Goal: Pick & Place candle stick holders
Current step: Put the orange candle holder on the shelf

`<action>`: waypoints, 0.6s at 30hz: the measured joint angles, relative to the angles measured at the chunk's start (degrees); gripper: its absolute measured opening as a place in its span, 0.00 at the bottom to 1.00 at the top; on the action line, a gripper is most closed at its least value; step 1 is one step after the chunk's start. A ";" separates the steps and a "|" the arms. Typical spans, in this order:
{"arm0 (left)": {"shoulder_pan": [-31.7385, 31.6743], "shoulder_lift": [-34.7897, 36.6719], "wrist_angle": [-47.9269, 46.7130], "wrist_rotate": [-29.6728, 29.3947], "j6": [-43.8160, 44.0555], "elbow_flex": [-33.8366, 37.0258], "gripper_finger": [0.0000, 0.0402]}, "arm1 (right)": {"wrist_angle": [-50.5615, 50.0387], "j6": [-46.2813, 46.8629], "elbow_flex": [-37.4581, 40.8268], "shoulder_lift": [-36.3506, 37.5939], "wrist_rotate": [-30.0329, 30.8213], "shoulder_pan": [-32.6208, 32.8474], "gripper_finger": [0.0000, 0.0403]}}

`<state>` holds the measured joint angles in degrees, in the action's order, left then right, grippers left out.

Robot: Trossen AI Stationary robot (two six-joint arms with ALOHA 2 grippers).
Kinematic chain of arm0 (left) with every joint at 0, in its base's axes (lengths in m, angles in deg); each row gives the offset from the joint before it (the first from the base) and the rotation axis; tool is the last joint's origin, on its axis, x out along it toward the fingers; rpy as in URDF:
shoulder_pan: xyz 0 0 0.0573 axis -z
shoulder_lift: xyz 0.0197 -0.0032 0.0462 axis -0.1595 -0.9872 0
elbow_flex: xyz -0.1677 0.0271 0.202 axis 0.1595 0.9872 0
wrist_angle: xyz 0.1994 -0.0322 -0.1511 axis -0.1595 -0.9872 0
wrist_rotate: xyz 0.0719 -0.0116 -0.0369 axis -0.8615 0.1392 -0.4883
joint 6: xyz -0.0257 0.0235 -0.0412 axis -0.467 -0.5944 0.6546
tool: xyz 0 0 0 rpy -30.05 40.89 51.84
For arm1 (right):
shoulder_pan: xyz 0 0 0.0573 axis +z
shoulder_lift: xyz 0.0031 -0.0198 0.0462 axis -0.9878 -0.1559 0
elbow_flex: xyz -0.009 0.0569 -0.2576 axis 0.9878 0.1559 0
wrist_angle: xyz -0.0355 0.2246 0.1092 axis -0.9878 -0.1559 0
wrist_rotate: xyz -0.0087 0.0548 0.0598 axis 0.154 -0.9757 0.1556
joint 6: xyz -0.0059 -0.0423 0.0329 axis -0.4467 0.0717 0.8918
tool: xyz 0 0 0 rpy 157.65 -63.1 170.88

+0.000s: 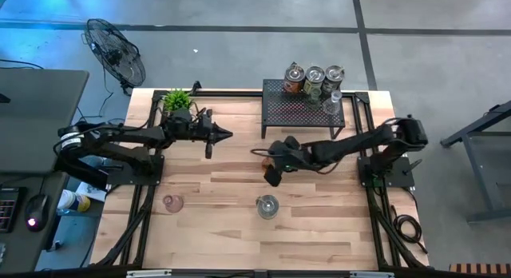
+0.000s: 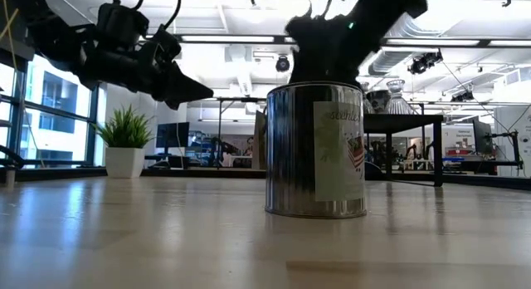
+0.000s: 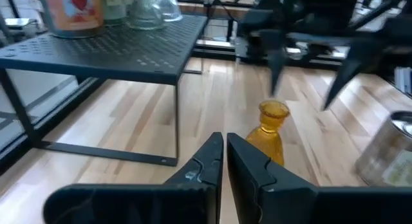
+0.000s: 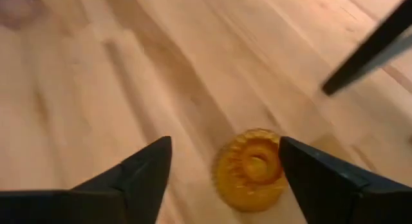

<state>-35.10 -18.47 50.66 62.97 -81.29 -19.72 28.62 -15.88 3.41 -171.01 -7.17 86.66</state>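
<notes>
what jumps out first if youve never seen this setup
The right gripper hangs open over an amber candle stick holder standing mid-table. Behind it, a black mesh rack carries a couple more holders. A silvery can stands alone toward the front edge, while the left gripper waits shut.

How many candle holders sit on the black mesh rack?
2: one greenish glass and one clear glass, just before three cans in a row along the rack's back edge. Smaller ones may be hidden.

High cam looking straight down on whole table (image 1: 239, 230). Low cam sitting at tabletop level, close in front of silvery can (image 2: 316, 149). Both wrist cams sharing amber holder (image 3: 270, 130), right one closer.
</notes>
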 joint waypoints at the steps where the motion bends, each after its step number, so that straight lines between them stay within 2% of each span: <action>1: 0.03 0.00 -0.14 0.17 -0.26 0.00 0.05 | -1.69 -0.02 -0.82 -0.91 0.39 -0.29 0.70; 4: 0.04 0.00 -0.32 0.17 -0.98 0.00 0.05 | -4.32 -0.69 -2.17 -2.44 1.20 -1.22 0.75; 9: 0.04 0.00 -1.21 0.15 -1.27 0.00 0.05 | -5.37 -1.88 -2.25 -4.40 2.02 -1.98 0.73; 13: 0.04 -0.02 -1.82 0.15 -1.27 0.00 0.05 | -5.08 -2.39 -2.22 -5.85 0.97 -2.32 0.68; 18: 0.04 -0.02 -1.79 -0.04 -1.27 0.00 0.05 | -4.35 -3.12 -2.20 -7.00 -0.13 -2.25 0.53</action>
<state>-35.07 -18.49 48.87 62.93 -82.56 -19.72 24.27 -19.00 1.20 -178.00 -7.30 84.41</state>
